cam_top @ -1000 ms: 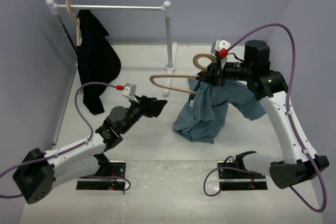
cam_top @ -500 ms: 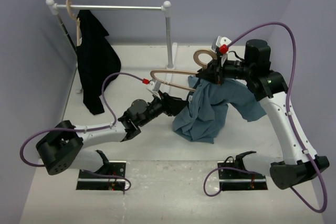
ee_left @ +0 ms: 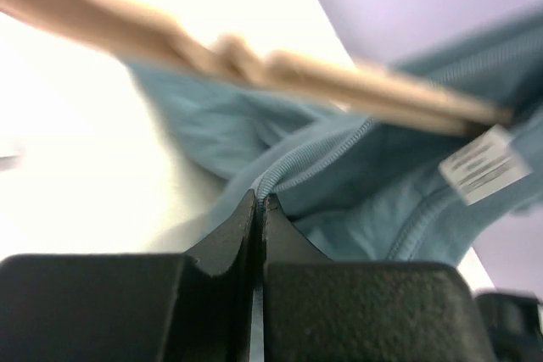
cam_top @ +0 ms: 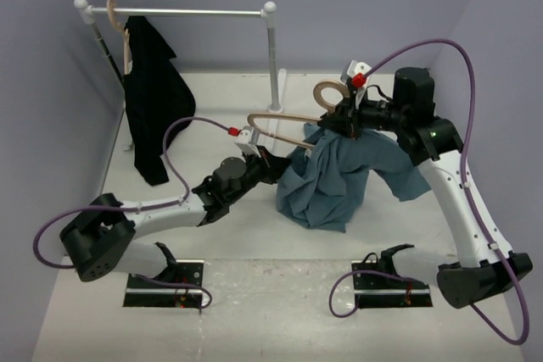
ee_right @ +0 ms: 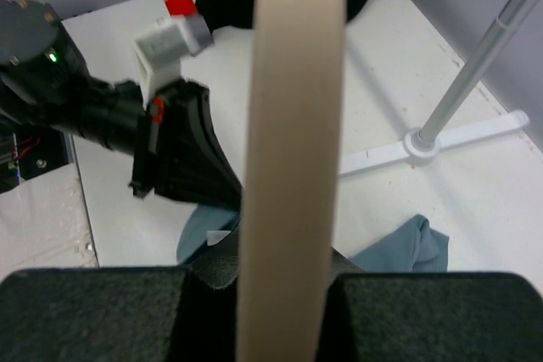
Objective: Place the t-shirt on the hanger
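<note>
Both sets of jaws are clenched: right arm (cam_top: 454,188) holds the hanger (ee_right: 293,125) aloft so left arm (cam_top: 161,209), pinching the t-shirt (cam_top: 331,184) collar, can drag it over.

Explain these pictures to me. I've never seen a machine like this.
These are two robot arms bolted to a table, each ending in a two-finger gripper. The wide picture looks down from above and behind them. The other two come from a camera on each wrist, so the black blocks along the bottom are that arm's own fingers. The right gripper is shut on the pale wooden hanger near its hook. The grey-blue t-shirt drapes over one half of the hanger, with its lower part resting on the table. The left gripper pinches a stitched edge of the shirt. At the back, a rack carries a black garment.
</note>
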Controlling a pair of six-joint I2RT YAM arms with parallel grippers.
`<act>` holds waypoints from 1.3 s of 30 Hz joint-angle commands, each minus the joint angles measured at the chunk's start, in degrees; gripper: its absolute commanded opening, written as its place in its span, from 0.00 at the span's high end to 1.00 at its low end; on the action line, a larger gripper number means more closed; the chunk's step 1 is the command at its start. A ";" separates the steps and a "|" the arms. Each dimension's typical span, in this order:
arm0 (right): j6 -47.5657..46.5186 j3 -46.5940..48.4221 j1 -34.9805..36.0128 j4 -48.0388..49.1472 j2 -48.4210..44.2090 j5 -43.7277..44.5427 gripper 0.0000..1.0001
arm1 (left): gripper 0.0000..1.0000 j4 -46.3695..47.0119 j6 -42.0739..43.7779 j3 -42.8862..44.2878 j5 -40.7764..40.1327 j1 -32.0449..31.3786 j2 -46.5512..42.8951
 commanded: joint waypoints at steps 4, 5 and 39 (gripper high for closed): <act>1.31 -3.01 -0.22 2.16 -4.31 5.53 1.00 | 1.00 -23.34 -2.38 1.42 -12.68 13.55 -15.21; 1.60 -3.30 -0.28 2.45 -4.95 5.47 1.00 | 1.00 -24.92 -2.26 1.82 -11.98 15.77 -16.44; 11.76 9.78 3.06 20.41 6.48 -24.56 1.00 | 1.00 -76.34 28.66 67.06 15.31 16.58 -1.42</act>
